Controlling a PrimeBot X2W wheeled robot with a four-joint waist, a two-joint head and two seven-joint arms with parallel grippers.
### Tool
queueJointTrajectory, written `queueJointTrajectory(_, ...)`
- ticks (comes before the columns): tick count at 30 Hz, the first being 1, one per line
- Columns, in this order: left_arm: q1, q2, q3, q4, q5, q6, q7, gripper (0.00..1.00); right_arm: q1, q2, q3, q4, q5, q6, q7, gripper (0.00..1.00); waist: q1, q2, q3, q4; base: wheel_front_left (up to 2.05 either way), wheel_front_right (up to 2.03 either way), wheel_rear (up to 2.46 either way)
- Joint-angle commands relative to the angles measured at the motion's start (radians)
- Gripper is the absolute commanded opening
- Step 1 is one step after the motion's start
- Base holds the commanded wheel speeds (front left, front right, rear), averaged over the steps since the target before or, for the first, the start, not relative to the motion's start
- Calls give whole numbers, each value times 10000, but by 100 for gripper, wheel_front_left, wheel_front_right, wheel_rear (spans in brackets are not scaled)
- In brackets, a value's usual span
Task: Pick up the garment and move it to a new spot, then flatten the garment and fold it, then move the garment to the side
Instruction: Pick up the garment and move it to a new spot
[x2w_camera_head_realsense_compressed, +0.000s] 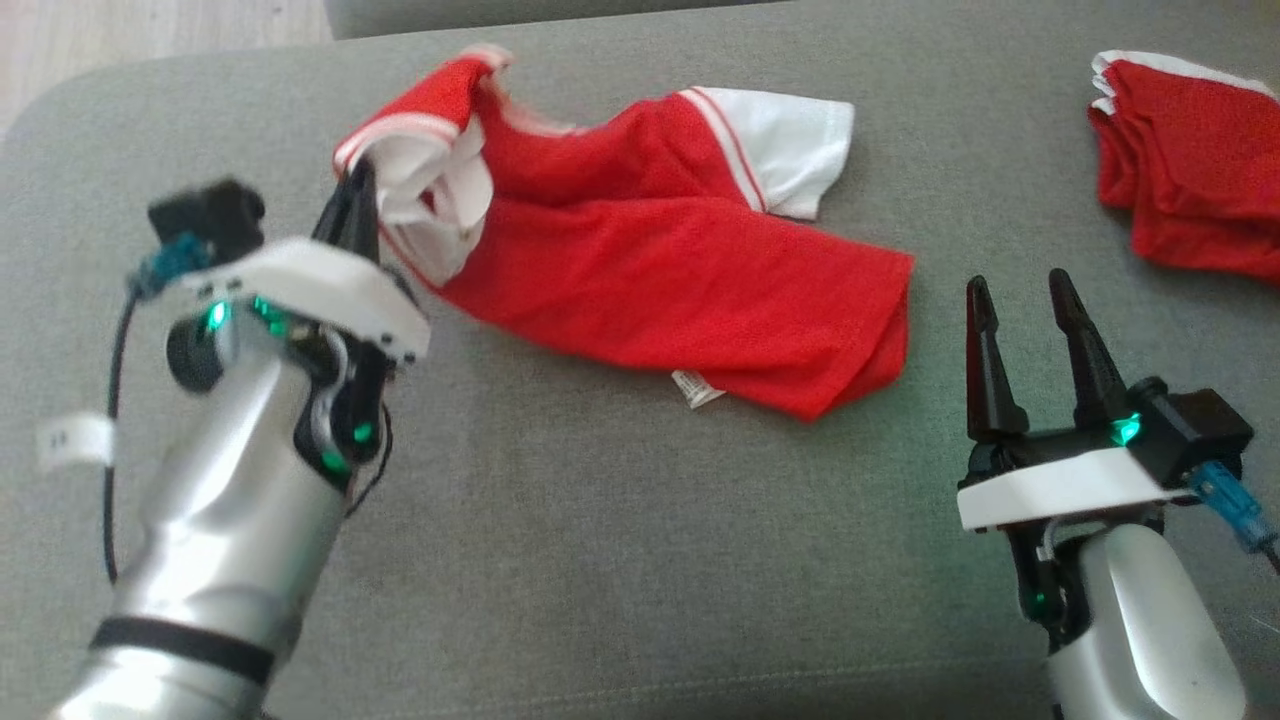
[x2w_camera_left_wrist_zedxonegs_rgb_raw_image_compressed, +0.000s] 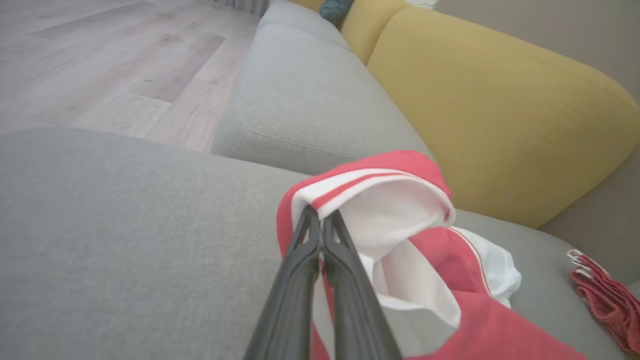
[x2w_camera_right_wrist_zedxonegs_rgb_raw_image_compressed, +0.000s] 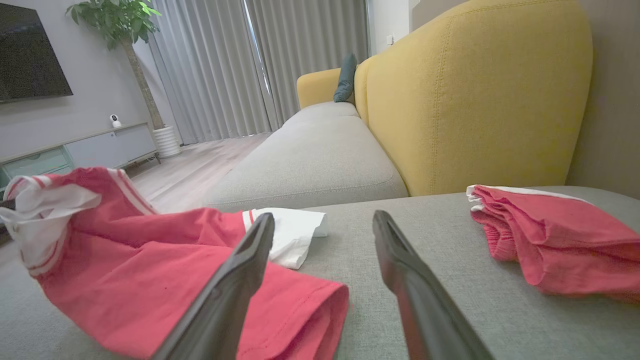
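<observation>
The head view lays out the whole shirt. It is red knit with white sleeves and striped ribbed trim, crumpled across the middle of the grey seat. A small white tag pokes from its lower edge.

The shirt's left end is lifted off the cushion, pinched in the left jaws, which are closed tight on the ribbed band. The left wrist view shows that grip close up: two dark fingers pressed together on the white-and-red band, with fabric hanging open below.

The right jaws stand wide apart and hold nothing, over the seat just beside the shirt's hem. A folded red pile lies well apart at the right.

The seat is coarse woven cloth with rounded edges. The wrist views add the room: a mustard back, a pale plank floor, grey curtains, a potted plant, a dark screen and a low cabinet.
</observation>
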Motion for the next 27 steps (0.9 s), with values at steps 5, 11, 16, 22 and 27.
queueJointTrajectory(5, 474, 443, 368, -432, 446, 316, -706, 100, -238, -14, 200, -230, -36, 63, -138, 100, 1, 0, -112, 148, 0, 0, 0)
queueJointTrajectory(11, 1343, 626, 416, -1499, 1666, 599, -912, 100, -96, -14, 145, -219, -202, 63, -63, 100, 1, 0, -349, 368, 0, 0, 0)
queueJointTrajectory(16, 2830, 541, 1064, -3101, 2845, 681, -919, 100, 108, -14, 45, -226, -463, 63, 118, 100, 1, 0, -766, 604, 0, 0, 0)
queueJointTrajectory(22, 4328, 319, 1512, -4106, 3777, 654, -920, 100, 574, -14, -68, -198, -701, 63, 279, 100, 1, 0, -1241, 858, 0, 0, 0)
queueJointTrajectory(27, 5345, 34, 1888, -4641, 4359, 658, -920, 100, 1040, -14, -86, -259, -744, 63, 334, 100, 1, 0, -1590, 1013, 0, 0, 0)
